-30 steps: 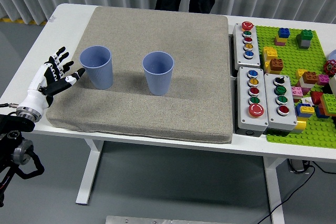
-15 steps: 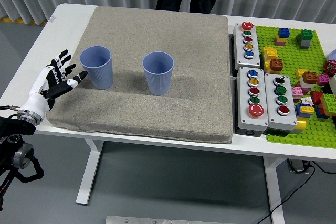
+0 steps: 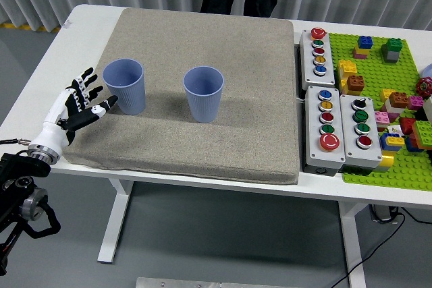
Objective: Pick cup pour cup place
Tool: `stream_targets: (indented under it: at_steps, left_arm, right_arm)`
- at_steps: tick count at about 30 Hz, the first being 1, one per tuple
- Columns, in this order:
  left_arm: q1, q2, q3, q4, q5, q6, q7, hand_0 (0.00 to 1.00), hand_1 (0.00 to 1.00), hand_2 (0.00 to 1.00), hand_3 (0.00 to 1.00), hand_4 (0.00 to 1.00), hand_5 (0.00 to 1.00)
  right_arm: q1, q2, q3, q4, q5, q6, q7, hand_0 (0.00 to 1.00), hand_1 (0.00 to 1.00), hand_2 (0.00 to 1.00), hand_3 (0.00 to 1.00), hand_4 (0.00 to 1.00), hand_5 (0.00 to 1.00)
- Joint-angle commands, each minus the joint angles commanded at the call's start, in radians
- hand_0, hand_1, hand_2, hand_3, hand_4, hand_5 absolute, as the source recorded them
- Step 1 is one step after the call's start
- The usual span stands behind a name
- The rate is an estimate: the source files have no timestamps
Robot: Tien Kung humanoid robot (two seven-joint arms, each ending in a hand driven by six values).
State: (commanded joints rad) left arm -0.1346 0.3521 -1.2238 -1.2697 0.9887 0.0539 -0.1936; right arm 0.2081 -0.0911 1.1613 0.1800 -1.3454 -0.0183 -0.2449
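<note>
White table holds a big gray mat. Two blue cups stand up on the mat. The left cup is near the mat's left edge, and the other cup is near its middle. The robot's left hand is just beside the left cup, fingers spread wide, holding nothing.

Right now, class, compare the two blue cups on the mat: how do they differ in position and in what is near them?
The left cup stands nearer the mat's left edge; the right cup stands near the middle. The left hand, fingers spread, sits beside the left cup, its thumb close to the wall; nothing is near the right cup. The left cup stands slightly farther back. Both are upright, ribbed and the same blue.
</note>
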Motion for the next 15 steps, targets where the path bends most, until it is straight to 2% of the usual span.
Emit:
stream_targets:
  at_steps: [8,9,14,15]
  left_arm:
    - [-0.006,-0.007,0.013,0.009,0.006,0.006,0.001,0.94,0.906,0.998,0.998,0.84,0.206]
    - [-0.009,-0.008,0.015,0.011,0.005,0.007,0.001,0.939,0.906,0.998,0.998,0.942,0.403]
    - [-0.018,-0.013,0.027,0.018,0.001,0.01,0.001,0.939,0.906,0.998,0.998,0.942,0.403]
    - [-0.019,-0.013,0.028,0.018,0.002,0.01,0.002,0.939,0.906,0.998,0.998,0.969,0.432]
  right_arm:
    - [-0.001,0.0,0.0,0.0,-0.001,0.001,0.0,0.684,0.648,0.574,0.582,0.002,0.043]
    - [0.0,0.0,0.0,0.0,-0.001,0.001,0.0,0.684,0.648,0.574,0.582,0.002,0.043]
    - [0.003,-0.001,-0.003,0.0,0.003,0.0,0.0,0.684,0.648,0.574,0.582,0.002,0.043]
    - [0.003,-0.001,-0.003,0.0,0.004,0.0,0.0,0.684,0.648,0.574,0.582,0.002,0.043]
